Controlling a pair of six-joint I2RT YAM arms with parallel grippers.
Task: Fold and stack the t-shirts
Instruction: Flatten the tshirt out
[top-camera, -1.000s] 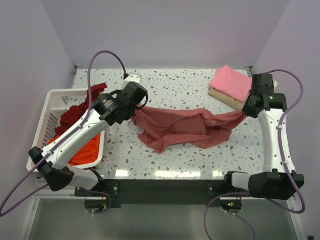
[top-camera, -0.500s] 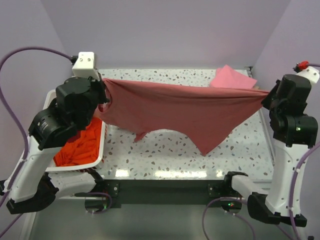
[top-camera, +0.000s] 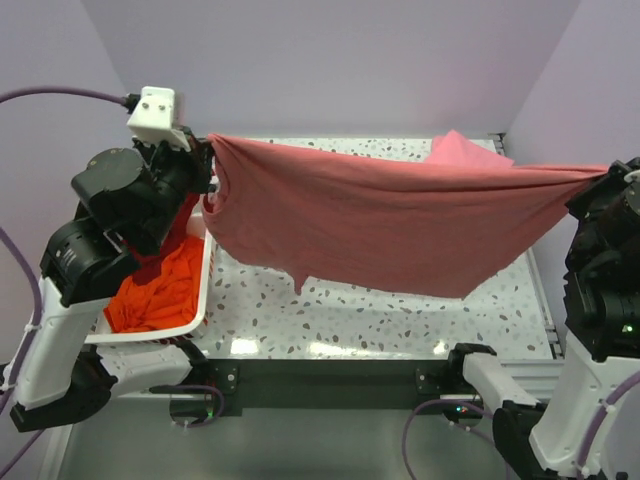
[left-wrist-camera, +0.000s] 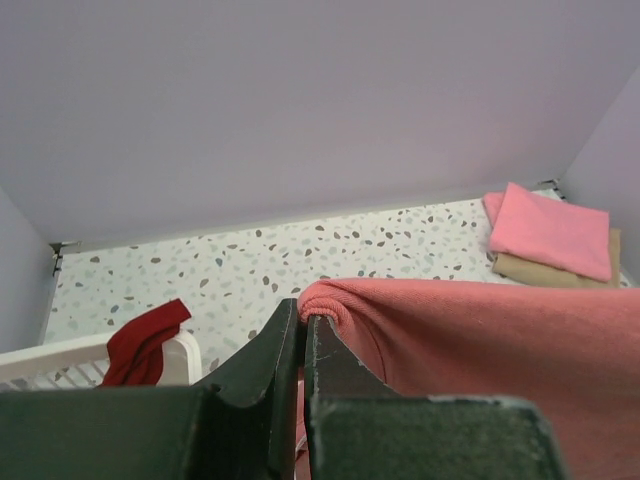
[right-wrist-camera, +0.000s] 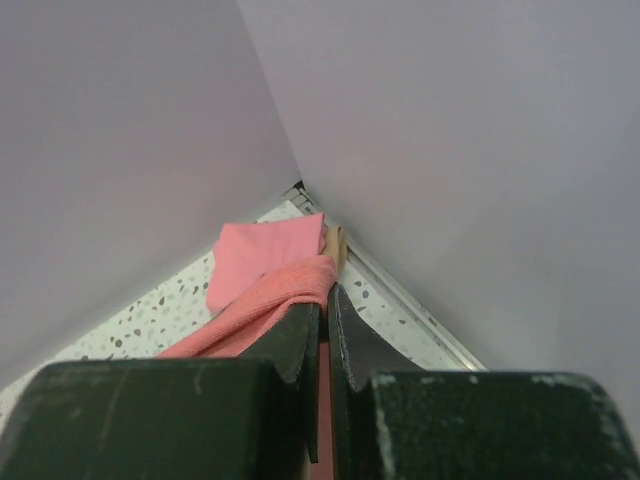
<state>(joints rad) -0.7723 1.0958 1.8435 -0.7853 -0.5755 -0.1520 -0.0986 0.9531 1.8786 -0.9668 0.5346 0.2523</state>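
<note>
The rose-red t-shirt (top-camera: 380, 225) hangs in the air over the tabletop (top-camera: 350, 305), pulled out like a washing line between the two claws. The left claw (left-wrist-camera: 303, 318) is pinched tight on one top corner, up above the white basket (top-camera: 204, 295). The right claw (right-wrist-camera: 325, 298) is pinched tight on the other end, out by the right edge of the tabletop. So the shirt's long way runs left to right, with one claw at each end, and the left claw is nearer the middle. The loose bottom edge droops toward the arms. To lay it flat, I think both claws must come down together. A folded pink t-shirt (top-camera: 462, 152) sits in the far right corner, and an orange t-shirt (top-camera: 160, 290) lies in the basket.
</note>
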